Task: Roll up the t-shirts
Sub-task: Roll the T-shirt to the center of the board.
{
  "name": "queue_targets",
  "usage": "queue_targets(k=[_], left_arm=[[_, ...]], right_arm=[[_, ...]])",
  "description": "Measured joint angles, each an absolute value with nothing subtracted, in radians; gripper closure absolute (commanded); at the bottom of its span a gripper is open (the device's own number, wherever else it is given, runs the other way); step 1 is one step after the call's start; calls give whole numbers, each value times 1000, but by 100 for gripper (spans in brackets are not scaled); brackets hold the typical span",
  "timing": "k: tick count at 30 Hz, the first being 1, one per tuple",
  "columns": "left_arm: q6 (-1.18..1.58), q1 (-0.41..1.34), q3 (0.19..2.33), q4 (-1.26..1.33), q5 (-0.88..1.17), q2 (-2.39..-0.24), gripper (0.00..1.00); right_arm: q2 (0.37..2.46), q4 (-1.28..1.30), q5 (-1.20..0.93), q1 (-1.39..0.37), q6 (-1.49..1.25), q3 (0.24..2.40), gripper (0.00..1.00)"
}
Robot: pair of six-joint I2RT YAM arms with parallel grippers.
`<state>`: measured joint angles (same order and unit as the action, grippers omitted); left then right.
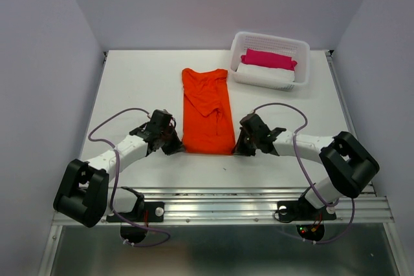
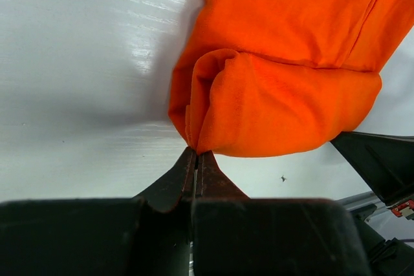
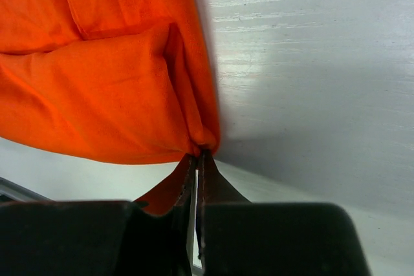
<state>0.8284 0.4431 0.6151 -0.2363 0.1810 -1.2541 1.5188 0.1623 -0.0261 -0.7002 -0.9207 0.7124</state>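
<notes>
Overhead, the shirt [image 1: 207, 111] is lying lengthwise on the counter [image 1: 142, 82]. The wrist views are showing more: left tool [image 2: 195, 156] and right tool [image 3: 196, 158] each pinching a near corner, hem bulging.

Soft, matt orange cloth t-shirt [image 1: 207, 111] on a white table [image 1: 142, 82] with a faint sheen.
Tabletop finely streaked; basket [image 1: 272, 38] of white perforated plastic.
</notes>
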Motion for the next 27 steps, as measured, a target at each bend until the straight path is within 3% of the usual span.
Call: queue_targets(k=[27], left_arm=[[804, 410, 726, -290, 194, -1320, 100]], right_arm=[[1414, 279, 96, -694, -867, 810, 99]])
